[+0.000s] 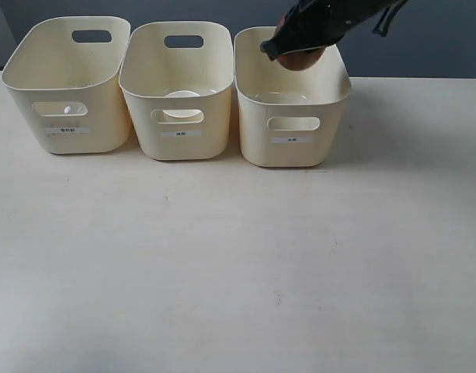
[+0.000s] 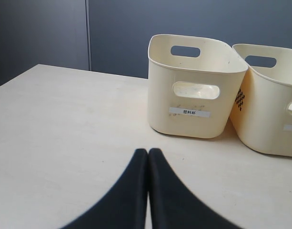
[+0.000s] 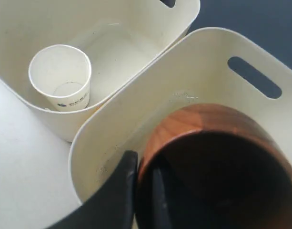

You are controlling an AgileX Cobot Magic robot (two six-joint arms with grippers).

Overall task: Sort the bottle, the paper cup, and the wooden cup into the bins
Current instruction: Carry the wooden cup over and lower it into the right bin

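Right wrist view: right gripper [image 3: 145, 170] pinching wooden cup [image 3: 217, 143] rim, cup over bin [image 3: 198, 67] directly below. Paper cup [image 3: 60, 76] in next bin [image 3: 136, 28]. Bottle unseen. Left: release.

- Three cream rounded plastic bins [image 1: 214, 124]: smooth, faintly glossy.
- Rounded dark brown wooden cup [image 3: 203, 121]: polished, reddish grain showing.
- Small white paper cup [image 3: 60, 67]: matt.
- Pale table top [image 1: 222, 272]: matt, smooth.

Exterior camera, high at the tabletop's [image 1: 222, 272] near edge, faces three bins [image 1: 214, 116] along the far edge. Left wrist camera sits low, facing the left bin [image 2: 165, 95]; right wrist camera looks closely into the middle bin [image 3: 136, 28] and right bin [image 3: 193, 62].
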